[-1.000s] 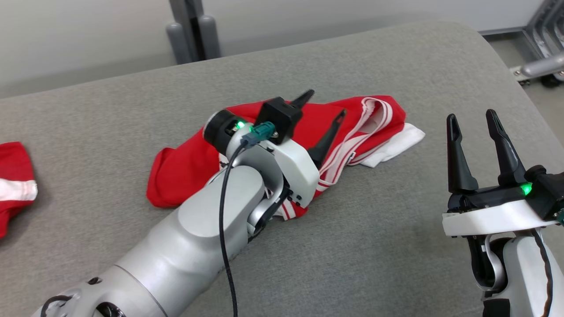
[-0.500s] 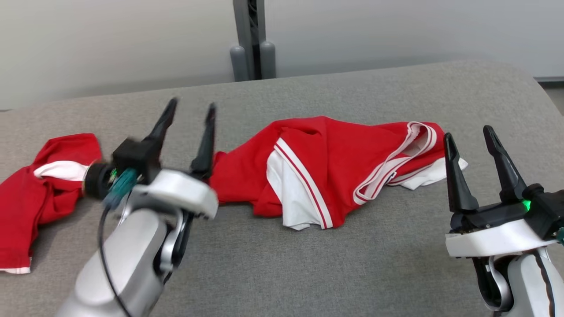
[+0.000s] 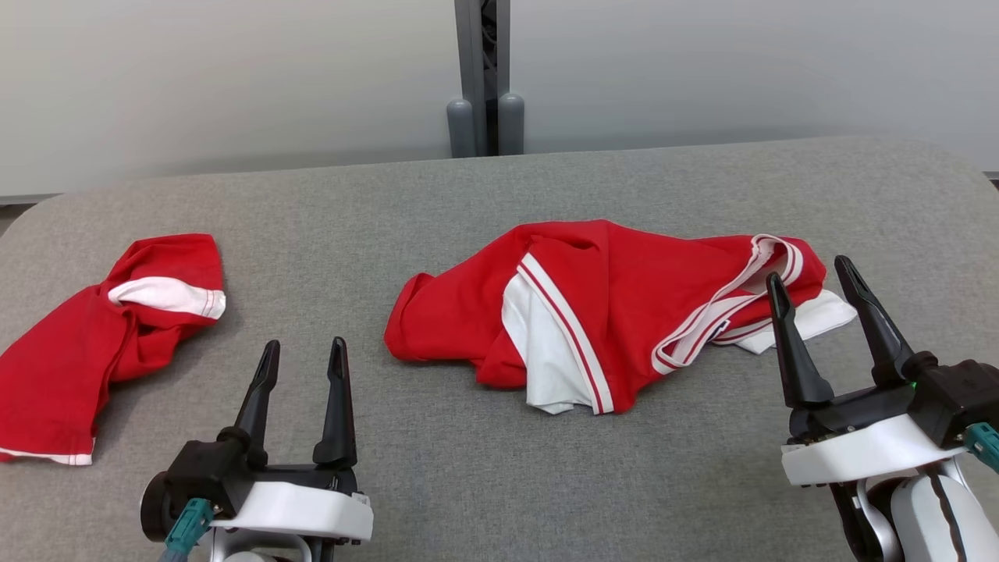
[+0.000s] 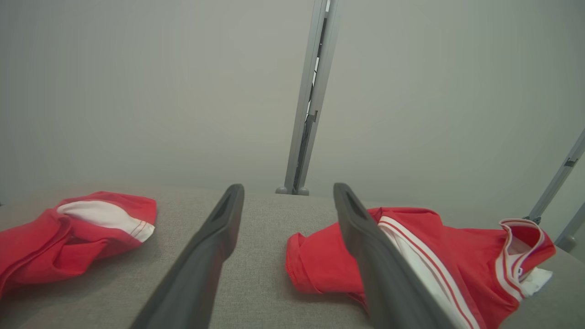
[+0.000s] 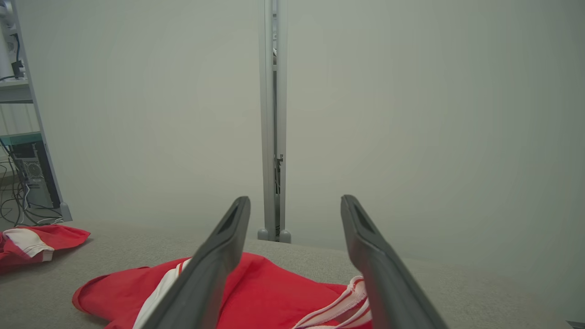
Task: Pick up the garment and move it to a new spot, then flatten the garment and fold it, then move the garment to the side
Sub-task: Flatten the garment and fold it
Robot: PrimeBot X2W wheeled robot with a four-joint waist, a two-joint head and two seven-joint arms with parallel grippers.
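Note:
A crumpled red garment [image 3: 609, 312] with white panels and striped trim lies in a heap at the middle of the grey fabric table [image 3: 468, 195]. It also appears in the left wrist view [image 4: 434, 246] and the right wrist view [image 5: 260, 283]. My left gripper [image 3: 304, 347] stands open at the near left, short of the garment's left end, with nothing between its fingers [image 4: 288, 189]. My right gripper [image 3: 808, 271] is open at the near right, its fingertips [image 3: 780, 312] overlapping the garment's right end in the head view, and holds nothing [image 5: 296, 200].
A second red and white garment [image 3: 101, 336] lies bunched at the table's left edge [image 4: 68, 233] [image 5: 36, 242]. A grey upright post [image 3: 484, 78] stands against the pale wall behind the table. A shelf with cables [image 5: 23, 160] is off to the left.
My left arm has drawn back from over the garment to the near left, still open. The head camera has swung too, bringing more of the second garment into view. The right gripper has shifted and turned a little.

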